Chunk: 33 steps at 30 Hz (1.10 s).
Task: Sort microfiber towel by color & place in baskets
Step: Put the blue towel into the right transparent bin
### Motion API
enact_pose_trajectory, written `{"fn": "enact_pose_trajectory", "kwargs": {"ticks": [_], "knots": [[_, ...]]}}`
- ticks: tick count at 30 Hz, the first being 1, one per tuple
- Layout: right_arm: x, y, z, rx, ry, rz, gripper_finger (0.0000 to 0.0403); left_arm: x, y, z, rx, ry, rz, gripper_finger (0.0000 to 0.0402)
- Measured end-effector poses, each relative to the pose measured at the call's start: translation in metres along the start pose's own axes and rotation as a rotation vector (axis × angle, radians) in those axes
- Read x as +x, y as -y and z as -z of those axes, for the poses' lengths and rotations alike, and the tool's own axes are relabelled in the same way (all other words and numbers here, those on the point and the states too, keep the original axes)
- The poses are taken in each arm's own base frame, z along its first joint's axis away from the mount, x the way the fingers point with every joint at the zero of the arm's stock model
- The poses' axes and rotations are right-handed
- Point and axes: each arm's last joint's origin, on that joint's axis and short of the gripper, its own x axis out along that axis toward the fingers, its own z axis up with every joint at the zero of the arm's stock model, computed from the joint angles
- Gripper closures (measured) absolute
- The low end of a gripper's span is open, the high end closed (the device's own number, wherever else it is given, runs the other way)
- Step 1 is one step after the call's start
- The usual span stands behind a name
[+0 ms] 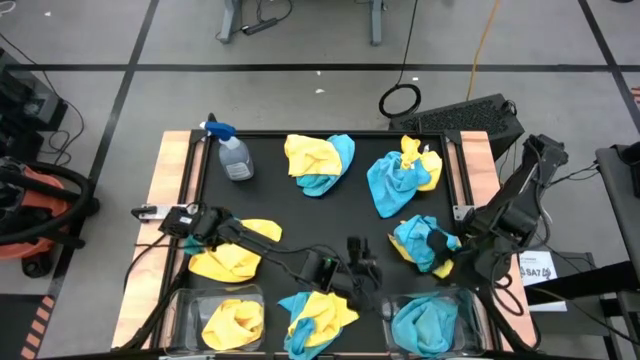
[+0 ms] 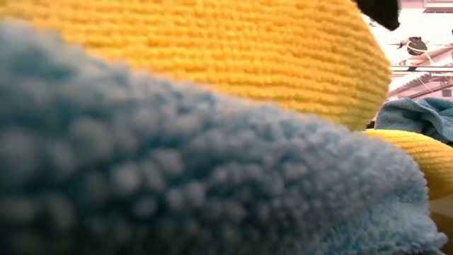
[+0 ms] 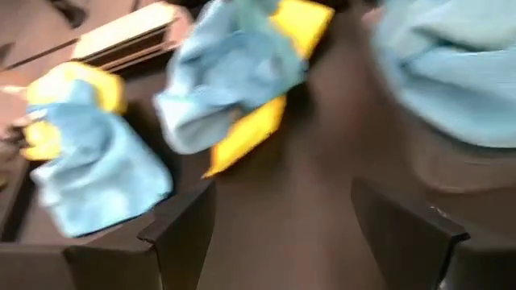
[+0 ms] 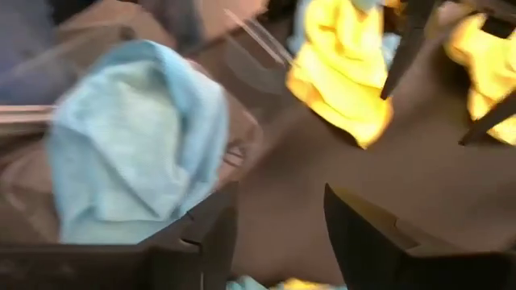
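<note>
turquoise and yellow fuzz everywhere on this black table (image 1: 265,185). two clear baskets sit along the near edge: the left basket (image 1: 190,308) has a yellow towel (image 1: 233,322) in it, the right basket (image 1: 462,322) has a turquoise towel (image 1: 425,323), so the colour split looks settled.

right gripper (image 1: 447,262) is by the right edge, just behind the right basket, right next to a mixed turquoise-yellow pile (image 1: 418,241). its fingers stand apart with nothing between them in the wrist view, my guess is it's between a drop and the next pick.

left gripper (image 1: 352,258) reaches across to the middle of the near edge, jaws wide and empty, beside another mixed bundle (image 1: 318,318) lying between the baskets.

two more mixed piles sit toward the far edge (image 1: 320,163) (image 1: 402,178), plus a loose turquoise-yellow one (image 1: 236,255) by the left arm. spray bottle (image 1: 232,152) stands in the far left corner, out of the way. plenty left to sort imo.
</note>
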Motion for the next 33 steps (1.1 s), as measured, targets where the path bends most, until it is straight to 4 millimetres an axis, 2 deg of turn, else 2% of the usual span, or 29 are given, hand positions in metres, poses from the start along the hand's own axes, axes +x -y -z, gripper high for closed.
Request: {"fn": "enact_pose_trajectory", "kwargs": {"ticks": [7, 16, 23, 29, 33], "knots": [[-0.005, 0.003, 0.009, 0.052, -0.060, 0.058, 0.0219, 0.011, -0.032, 0.013, 0.014, -0.144, -0.083, 0.0107], [0.005, 0.001, 0.017, 0.054, -0.079, 0.099, 0.0227, 0.034, -0.087, 0.025, -0.006, -0.245, -0.157, 0.0107], [0.006, 0.007, 0.018, 0.086, -0.085, 0.129, 0.0227, 0.054, -0.147, 0.037, -0.054, -0.293, -0.226, 0.0107], [0.007, 0.012, 0.019, 0.106, -0.093, 0.149, 0.0227, 0.069, -0.199, 0.049, -0.196, -0.277, -0.203, 0.0107], [0.007, 0.012, 0.019, 0.110, -0.094, 0.150, 0.0227, 0.074, -0.218, 0.050, -0.253, -0.218, -0.155, 0.0107]]}}
